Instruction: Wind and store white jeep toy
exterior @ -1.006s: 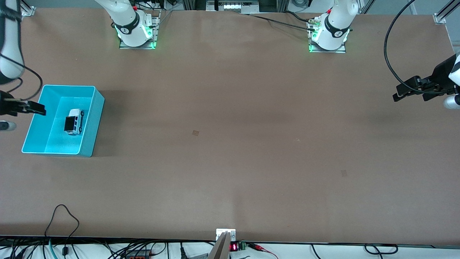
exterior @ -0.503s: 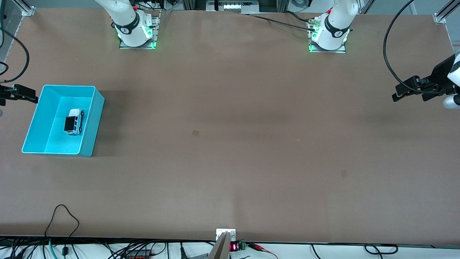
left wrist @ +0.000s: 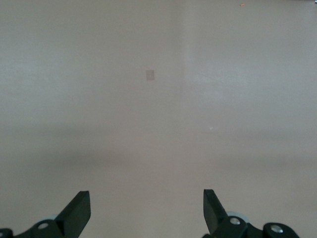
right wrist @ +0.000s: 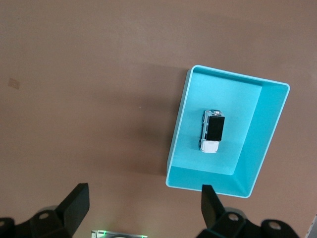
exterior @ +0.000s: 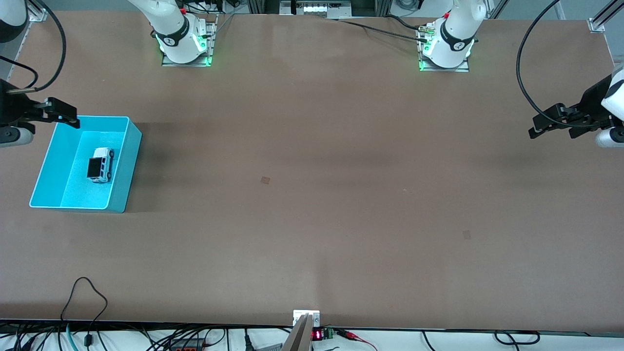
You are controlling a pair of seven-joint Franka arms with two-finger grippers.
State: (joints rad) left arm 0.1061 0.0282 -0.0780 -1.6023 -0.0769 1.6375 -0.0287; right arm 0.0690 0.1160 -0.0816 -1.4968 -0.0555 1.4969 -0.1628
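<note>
Turquoise plastic forms the bin that is set on the brown table toward the right arm's end; the white jeep toy is seen resting inside it on the bin floor, wheels down and black roof panel upward, apart from the walls; in the right wrist view the toy is shown near the middle of the bin. The right gripper is held in the air over the bin's corner that lies farthest from the front camera; its fingers are spread wide with nothing between them, so the toy is released. Toward the left arm's end, the left gripper is held over bare table near the table's edge; its fingers are likewise parted and nothing is gripped; this arm is waiting.
</note>
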